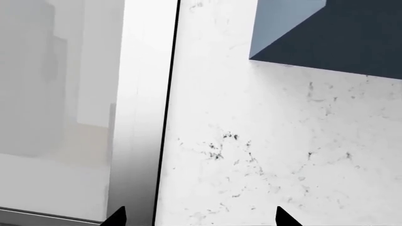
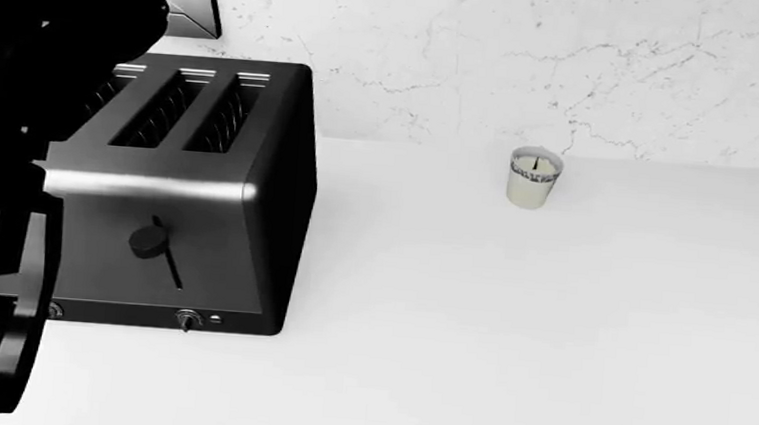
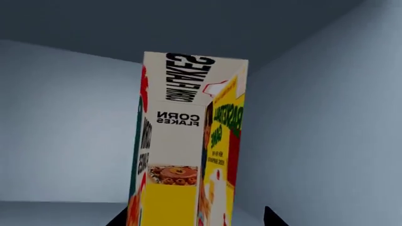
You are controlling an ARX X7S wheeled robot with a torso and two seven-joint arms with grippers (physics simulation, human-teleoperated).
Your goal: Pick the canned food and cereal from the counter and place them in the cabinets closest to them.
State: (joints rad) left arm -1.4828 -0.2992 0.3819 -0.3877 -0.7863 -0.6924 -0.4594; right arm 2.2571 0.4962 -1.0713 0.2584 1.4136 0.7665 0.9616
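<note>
In the right wrist view, the two dark fingertips of the right gripper (image 3: 196, 221) are sitting apart at the frame's lower edge, with the cereal box (image 3: 185, 155) standing between and just beyond them. Whether the fingers are pressing its sides cannot be told. The yellow-and-white box is reading "CORN FLAKES" on its narrow face and is standing inside a blue-grey cabinet (image 3: 63, 132), with the cabinet's walls and dark ceiling surrounding it.

In the left wrist view, the left gripper (image 1: 199, 217) is showing two black fingertips spread apart, holding nothing. Beyond them, a white marbled wall (image 1: 264, 150) is filling the middle and right of the frame, with the dark blue underside of a wall cabinet (image 1: 339, 42) further off.

In the head view, the robot's black left arm (image 2: 7, 196) is rising along the left edge. A black four-slot toaster (image 2: 187, 199) is sitting on the white worktop (image 2: 545, 334). Farther back, near the marbled backsplash (image 2: 498, 50), a small cream candle (image 2: 533, 178) is standing upright. The canned food is appearing in none of the views.
</note>
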